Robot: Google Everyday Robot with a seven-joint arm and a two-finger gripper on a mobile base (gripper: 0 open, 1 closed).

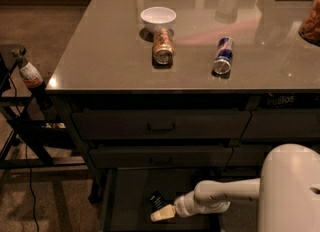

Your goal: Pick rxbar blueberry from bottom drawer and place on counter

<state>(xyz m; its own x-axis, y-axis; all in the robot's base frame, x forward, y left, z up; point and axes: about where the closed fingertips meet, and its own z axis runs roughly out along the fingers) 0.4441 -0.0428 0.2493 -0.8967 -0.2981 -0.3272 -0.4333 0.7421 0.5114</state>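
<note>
counter [100, 56]: glossy | bottom drawer [129, 202]: matt metal | jaws, in it: smooth cream

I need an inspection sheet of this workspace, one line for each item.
Surface: counter, glossy, carries loose items.
Job's things: rxbar blueberry lies flat in the open bottom drawer.
Clutter: white bowl; brown can and blue-silver can, both on their sides.
Grippers: gripper low in the drawer, right beside the bar; contact unclear.
Cables: black cable on the floor, left.
Surroundings: soda bottle on a dark stand, left of the counter; upper drawers shut.
</note>
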